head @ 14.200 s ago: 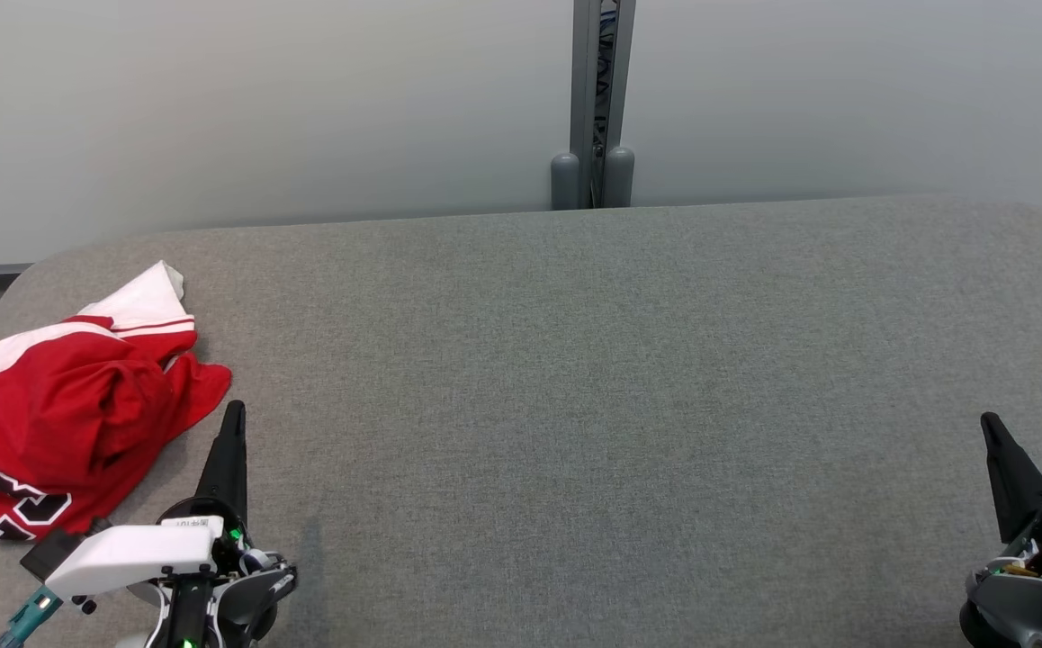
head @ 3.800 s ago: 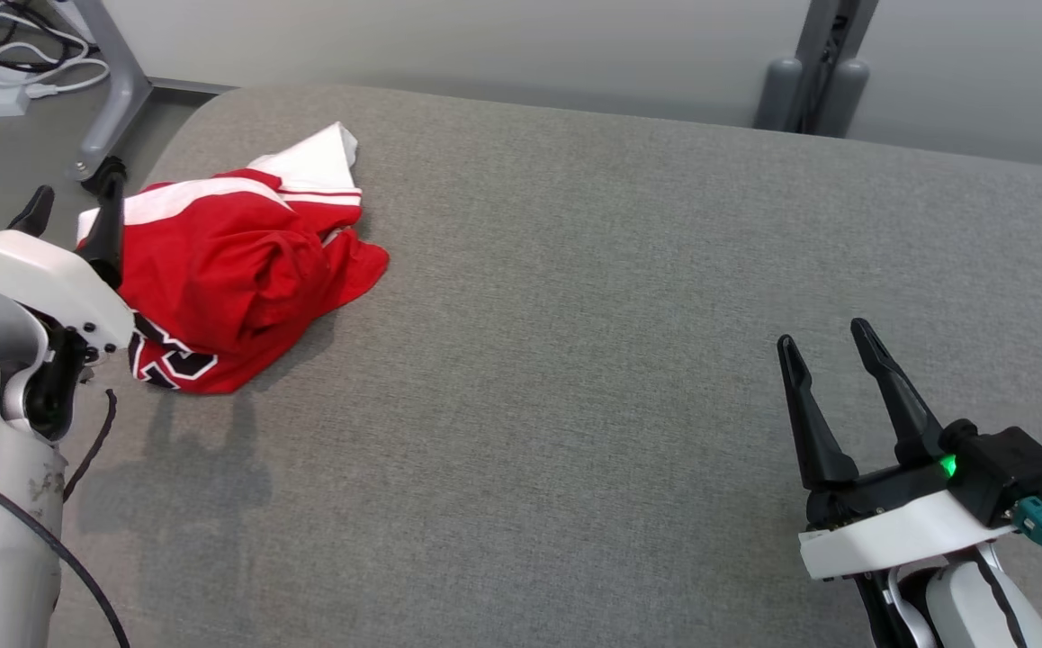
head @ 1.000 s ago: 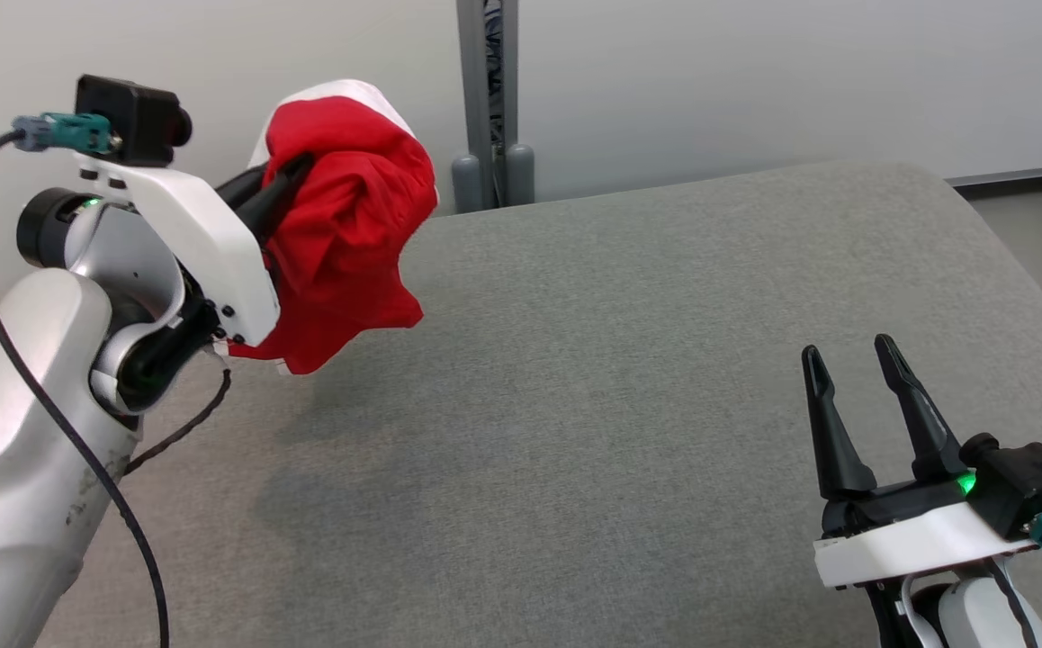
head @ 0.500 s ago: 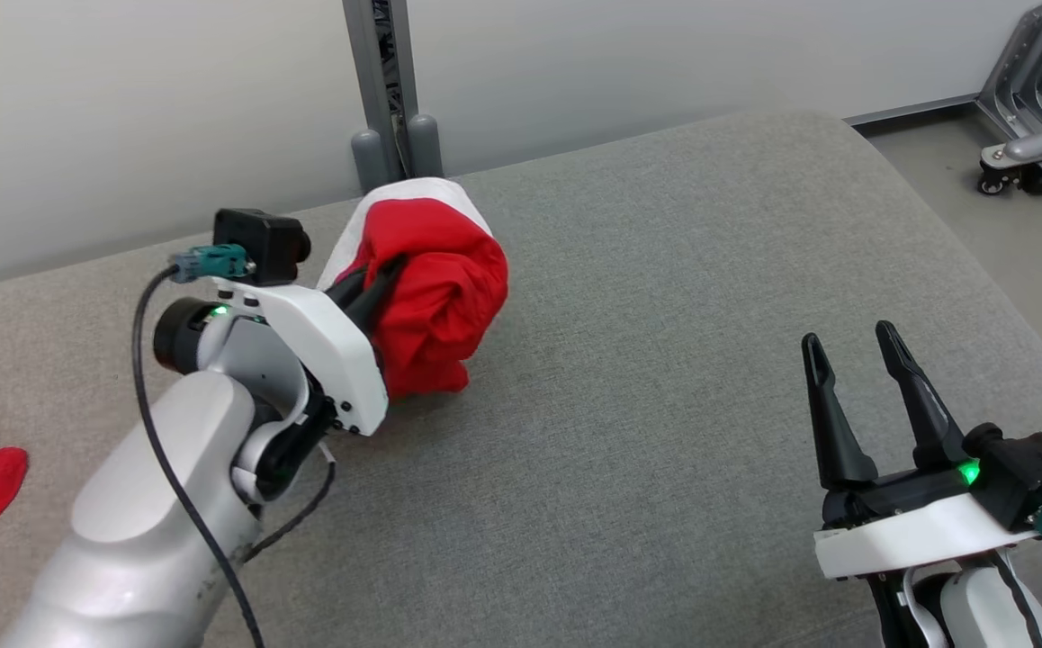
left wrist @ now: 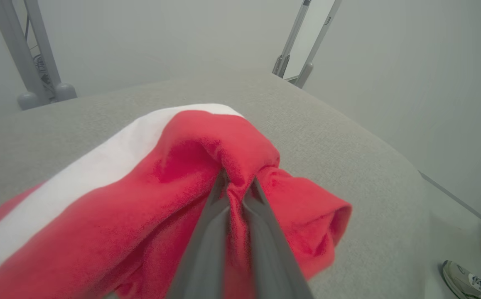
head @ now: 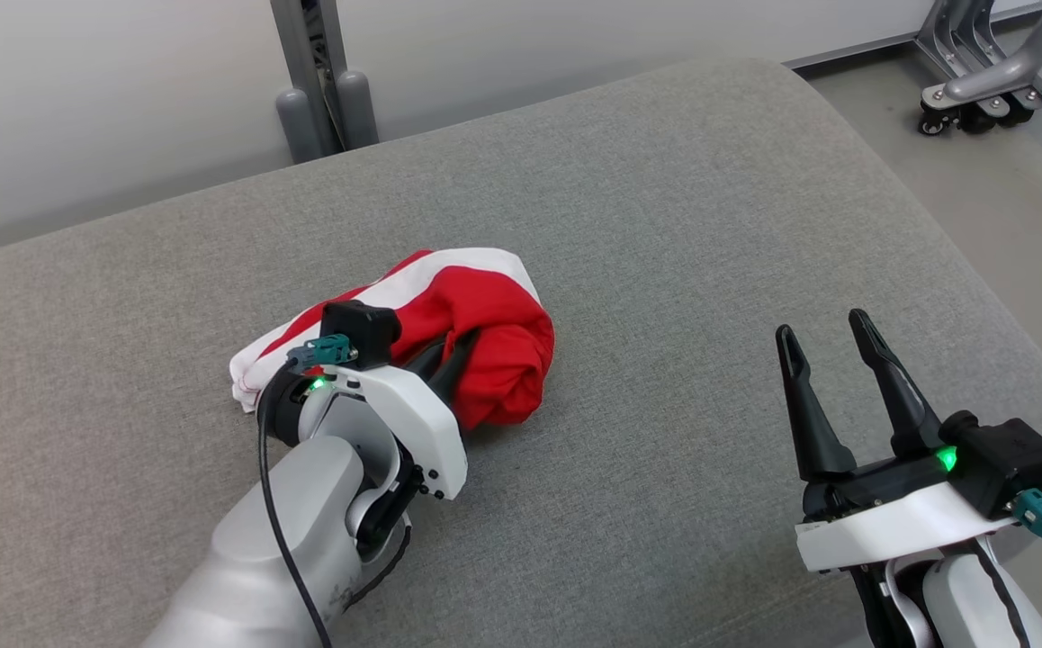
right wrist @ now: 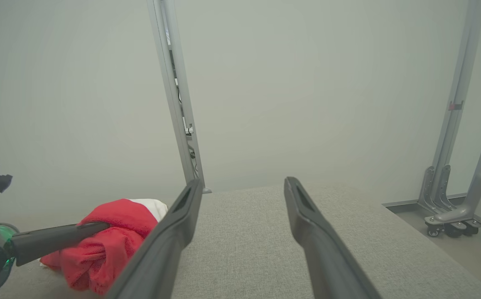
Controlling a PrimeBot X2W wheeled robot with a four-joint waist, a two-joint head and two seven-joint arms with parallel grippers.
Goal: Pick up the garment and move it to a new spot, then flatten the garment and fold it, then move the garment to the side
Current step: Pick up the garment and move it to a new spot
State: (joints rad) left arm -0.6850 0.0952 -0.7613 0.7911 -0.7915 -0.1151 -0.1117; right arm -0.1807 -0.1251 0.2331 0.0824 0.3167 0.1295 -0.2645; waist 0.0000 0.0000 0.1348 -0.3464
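Observation:
The garment (head: 498, 328) is a bunched red shirt with a white band, lying in a heap on the grey padded table (head: 710, 225) near its middle. My left gripper (head: 465, 349) reaches into the heap from the near left, shut on a fold of the red cloth. In the left wrist view the two fingers of the left gripper (left wrist: 237, 182) pinch a ridge of the garment (left wrist: 161, 199). My right gripper (head: 821, 326) hovers open over the table's near right, well apart from the cloth. The right wrist view shows the right gripper (right wrist: 244, 182) with nothing between its fingers and the garment (right wrist: 107, 245) at lower left.
A grey post (head: 314, 81) rises behind the table's far edge. A wheeled metal stand base (head: 980, 81) sits on the floor past the table's rounded right end. A shoe (left wrist: 465, 282) shows on the floor at the left wrist view's lower right.
My left arm has brought the garment down from the air onto the middle of the table. The head camera has turned, shifting the whole picture. The right gripper stays open.

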